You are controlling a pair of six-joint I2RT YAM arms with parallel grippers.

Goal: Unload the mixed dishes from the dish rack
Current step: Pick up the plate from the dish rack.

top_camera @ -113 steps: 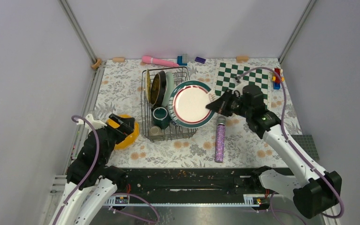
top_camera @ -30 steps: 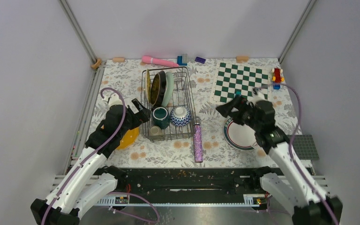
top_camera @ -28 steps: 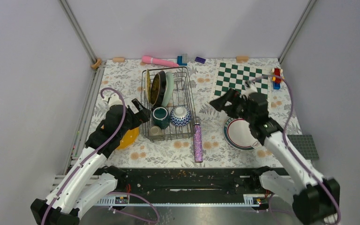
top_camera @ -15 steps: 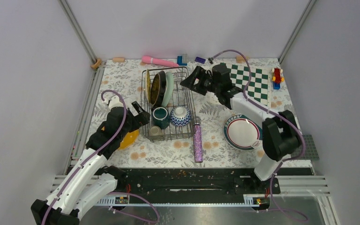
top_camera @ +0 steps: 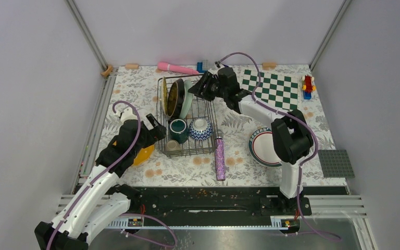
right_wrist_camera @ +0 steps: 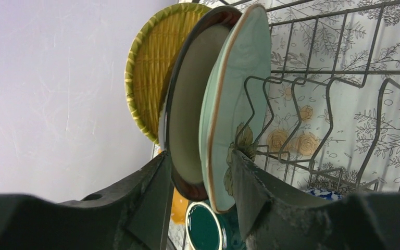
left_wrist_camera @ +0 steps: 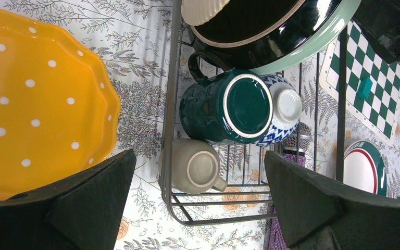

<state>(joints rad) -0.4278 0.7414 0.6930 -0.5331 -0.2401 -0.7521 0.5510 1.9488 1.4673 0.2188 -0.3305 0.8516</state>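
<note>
The black wire dish rack holds three upright plates at its far left: yellow woven, dark red-rimmed and pale green. My right gripper is closing in on the pale green plate, not yet holding it. Nearer stand the teal mug, patterned bowl and small greyish cup. My left gripper hangs wide open above the cup, touching nothing. The white green-red rimmed plate and a yellow dotted plate lie on the table.
A glittery purple cylinder lies just right of the rack's near corner. The green-white checkered board sits at the back right, with a pink tube and small blocks along the back edge. A grey baseplate lies far right.
My right arm swung away from the white plate lying on the table, back to the rack's far plates, and its jaws opened and are now closing. The left arm barely moved.
</note>
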